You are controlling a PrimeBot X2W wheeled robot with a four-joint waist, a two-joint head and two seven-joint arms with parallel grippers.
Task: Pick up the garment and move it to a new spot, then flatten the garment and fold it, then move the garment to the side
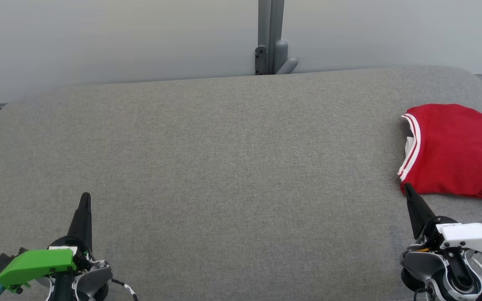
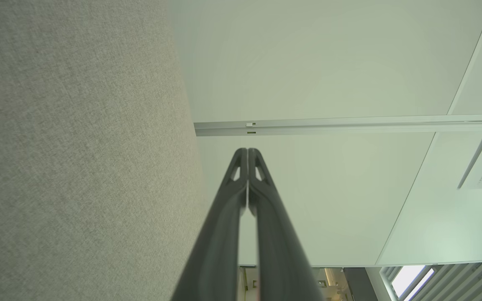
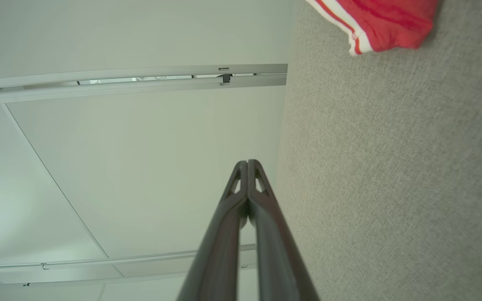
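Note:
The garment [image 1: 458, 152] is a red shirt with white-striped trim, folded into a compact shape at the right edge of the grey cushioned surface [image 1: 224, 167]; a corner of the garment [image 3: 383, 23] appears at the top of the right wrist view. My right gripper [image 1: 407, 188] is shut and empty at the lower right, its tip just below the garment's near-left corner. At the lower left, my left gripper [image 1: 85, 196] is shut too, holding nothing, far from the garment. In both wrist views the fingers [image 2: 247, 152] [image 3: 247, 164] are pressed together.
A pale wall with a grey vertical post [image 1: 271, 37] stands behind the surface. The surface's far edge curves down at both back corners. The wide middle and left of the grey surface lie bare.

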